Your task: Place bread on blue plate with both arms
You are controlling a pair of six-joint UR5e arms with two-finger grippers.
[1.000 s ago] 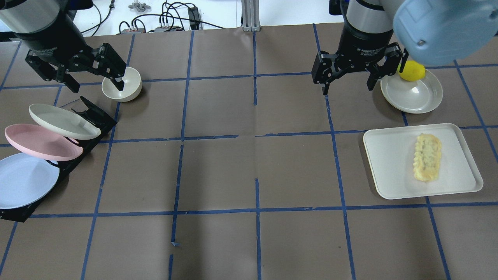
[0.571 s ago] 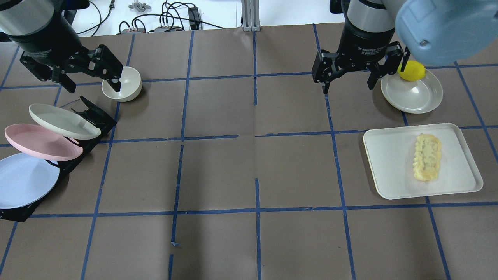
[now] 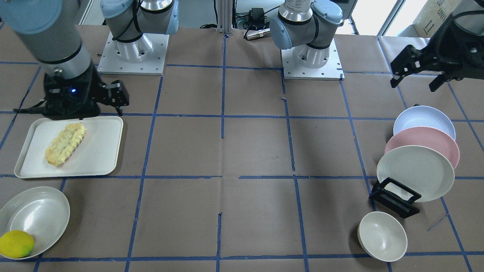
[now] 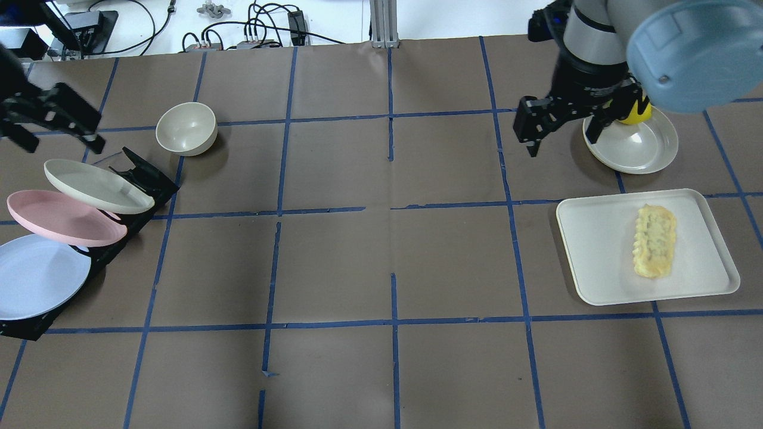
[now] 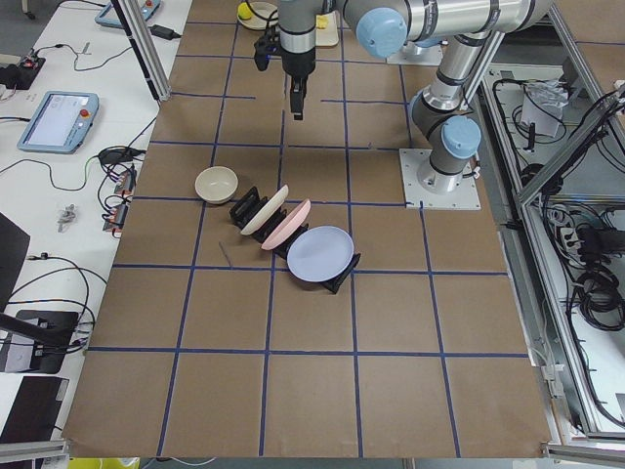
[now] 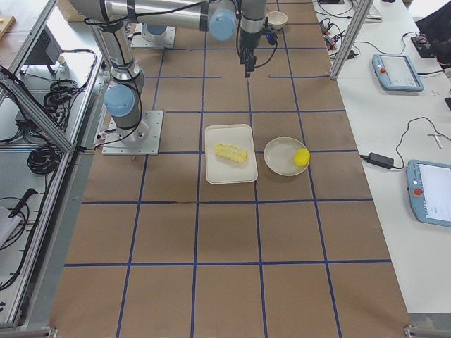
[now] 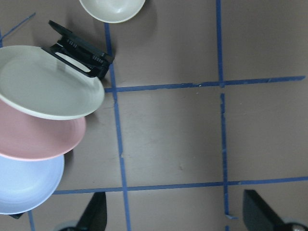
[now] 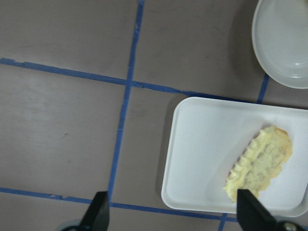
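Blue plate [image 7: 26,185], pink plate [image 7: 38,137] and cream plate [image 7: 48,82] overlap, seemingly racked.

Brown blue-taped table [image 4: 393,250] carries a white rectangular tray [image 4: 596,250] — a shallow cream dish [image 4: 641,149] near it, a round cream bowl [image 4: 186,128] and black plate rack [image 4: 140,179] well apart from it.

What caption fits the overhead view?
Bread on tray, blue plate in rack; left gripper, right gripper open above.
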